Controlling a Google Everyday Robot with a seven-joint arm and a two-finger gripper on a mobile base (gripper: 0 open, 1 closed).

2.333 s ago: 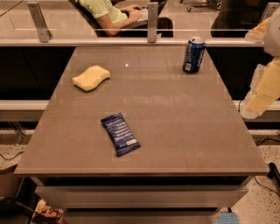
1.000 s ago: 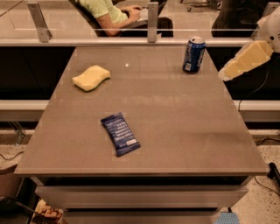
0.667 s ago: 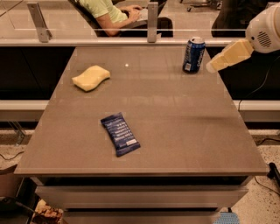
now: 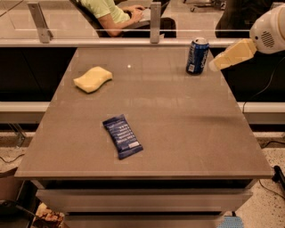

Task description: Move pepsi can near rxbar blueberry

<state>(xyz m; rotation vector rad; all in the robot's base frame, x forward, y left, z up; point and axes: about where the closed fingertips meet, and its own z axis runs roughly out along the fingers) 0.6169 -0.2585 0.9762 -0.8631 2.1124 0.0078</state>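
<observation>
The pepsi can, dark blue with a silver top, stands upright near the far right edge of the brown table. The rxbar blueberry, a flat dark blue wrapper with white lettering, lies near the front middle of the table. My gripper, cream-coloured, reaches in from the upper right. Its tip is just to the right of the can, higher than the can's top, with a small gap between them. It holds nothing.
A yellow sponge lies at the far left of the table. A glass partition with metal posts runs along the table's far edge, and a seated person is behind it. Cables lie on the floor at right.
My gripper has moved left and farther back from beside the table's right edge, at about the same height, coming close to the right side of the pepsi can. The can, wrapper and sponge have not moved.
</observation>
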